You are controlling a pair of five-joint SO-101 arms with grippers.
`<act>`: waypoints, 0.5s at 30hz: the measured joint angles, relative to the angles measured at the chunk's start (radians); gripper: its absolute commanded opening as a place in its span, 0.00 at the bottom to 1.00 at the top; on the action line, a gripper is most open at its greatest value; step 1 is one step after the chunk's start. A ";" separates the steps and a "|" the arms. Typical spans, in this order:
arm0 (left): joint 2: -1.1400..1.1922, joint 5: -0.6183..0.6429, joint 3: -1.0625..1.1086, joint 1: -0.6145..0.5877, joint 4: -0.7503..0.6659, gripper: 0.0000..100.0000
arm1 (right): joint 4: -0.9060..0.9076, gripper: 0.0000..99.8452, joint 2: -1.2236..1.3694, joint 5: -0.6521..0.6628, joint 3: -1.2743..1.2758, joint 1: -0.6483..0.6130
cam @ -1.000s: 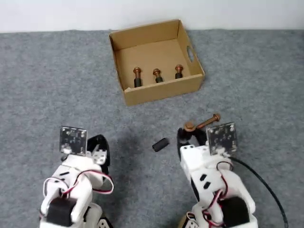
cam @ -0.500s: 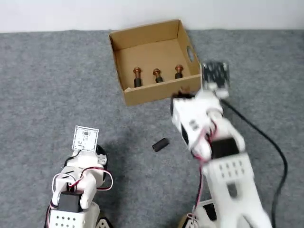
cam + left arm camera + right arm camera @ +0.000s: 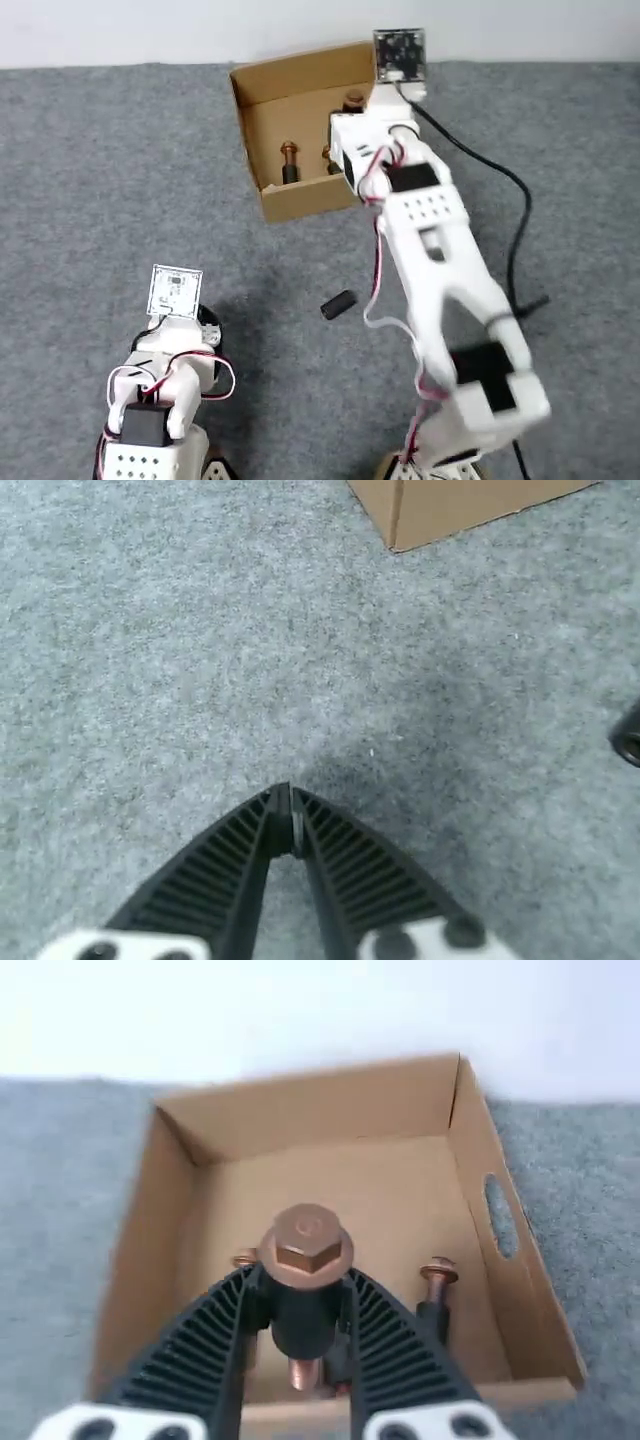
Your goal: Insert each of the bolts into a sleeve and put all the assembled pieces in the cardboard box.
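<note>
The placing step was in hand. The right end effector hung over the cardboard box at the far side of the bench, its ribbed fingers clamped on a black sleeve with a copper bolt seated in it, hex head up. In the right wrist view this held piece stood roughly upright above the open box, over the near half of the floor. At least two finished pieces already stood on end along the near wall. One upright piece sat toward the left, and another piece stood to the right of the held one, apart from it.

The left end effector sat low at the near left of the bench, its fingers pressed together on nothing. A loose sleeve lay on its side on the bench, between the two arms and well short of the box.

The next move probably called for lowering the held piece into a free spot in the row without knocking a neighbour over. The fingers would then have to part only once its base was on the cardboard, so it would not topple. The loose sleeve suggested that one more pairing remained to be done, so the task looked well along but not finished.
</note>
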 measured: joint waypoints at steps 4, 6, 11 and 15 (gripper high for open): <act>0.000 0.000 0.000 0.000 0.000 0.01 | 0.000 0.01 0.215 0.043 -0.149 0.023; 0.000 0.000 0.000 0.000 0.000 0.01 | 0.000 0.01 0.310 0.063 -0.212 0.037; 0.000 0.002 0.000 0.000 0.000 0.01 | 0.000 0.01 0.491 0.103 -0.302 0.072; 0.000 0.002 0.000 0.000 0.000 0.01 | 0.034 0.06 0.559 0.180 -0.367 0.072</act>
